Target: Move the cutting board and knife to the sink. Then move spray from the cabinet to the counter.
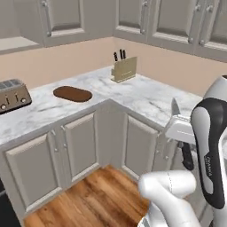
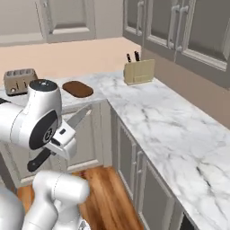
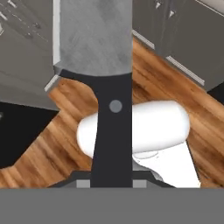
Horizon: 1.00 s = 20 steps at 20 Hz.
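My gripper [image 1: 181, 131] is shut on the knife [image 1: 175, 108], held in the air in front of the base cabinets and off the counter [image 1: 146, 95]. From the right, the gripper [image 2: 63, 137] has the silver blade [image 2: 79, 118] pointing up and the black handle [image 2: 38, 160] hanging below. The hand view looks along the knife [image 3: 114, 127], clamped at the gripper [image 3: 111, 181]. The dark oval cutting board [image 1: 72, 93] [image 2: 77, 89] lies flat on the counter [image 2: 170, 126] near the corner. Wall cabinets [image 1: 66, 17] hang above. The sink and the spray are out of view.
A toaster [image 1: 13, 94] [image 2: 20, 80] stands left of the board. A knife block [image 1: 123, 67] [image 2: 139, 71] sits against the back wall. Beige base cabinets [image 1: 80, 146] run under the L-shaped counter, above a wooden floor [image 1: 93, 195].
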{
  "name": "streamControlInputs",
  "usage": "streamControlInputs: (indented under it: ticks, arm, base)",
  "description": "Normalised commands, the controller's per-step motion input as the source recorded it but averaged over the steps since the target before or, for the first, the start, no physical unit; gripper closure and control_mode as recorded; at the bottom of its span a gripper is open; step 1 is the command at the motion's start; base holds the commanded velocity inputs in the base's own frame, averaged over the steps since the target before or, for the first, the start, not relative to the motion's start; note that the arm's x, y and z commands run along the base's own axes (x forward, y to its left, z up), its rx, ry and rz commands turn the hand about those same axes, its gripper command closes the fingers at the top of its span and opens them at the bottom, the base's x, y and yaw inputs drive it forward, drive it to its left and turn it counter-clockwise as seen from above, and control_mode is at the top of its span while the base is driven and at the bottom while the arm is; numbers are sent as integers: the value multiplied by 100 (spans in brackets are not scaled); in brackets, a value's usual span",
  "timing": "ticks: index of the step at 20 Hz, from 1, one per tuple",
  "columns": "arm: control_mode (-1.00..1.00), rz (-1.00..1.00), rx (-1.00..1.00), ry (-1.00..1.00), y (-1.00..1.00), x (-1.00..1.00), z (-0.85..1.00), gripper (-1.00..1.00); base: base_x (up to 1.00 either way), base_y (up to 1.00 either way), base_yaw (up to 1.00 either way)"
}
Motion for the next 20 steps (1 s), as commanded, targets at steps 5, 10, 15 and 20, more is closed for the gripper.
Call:
streamControlInputs:
  ticks: [5,10,15,20]
  arm:
    - [100,0,0,0,0,0,0,100]
    - [100,0,0,0,0,0,0,100]
    - [100,0,0,0,0,0,0,100]
    - [100,0,0,0,0,0,0,100]
  base:
    - [-5,1,-99]
    - [-10,0,-95]
    - [-41,0,-81]
    - [-47,-4,-71]
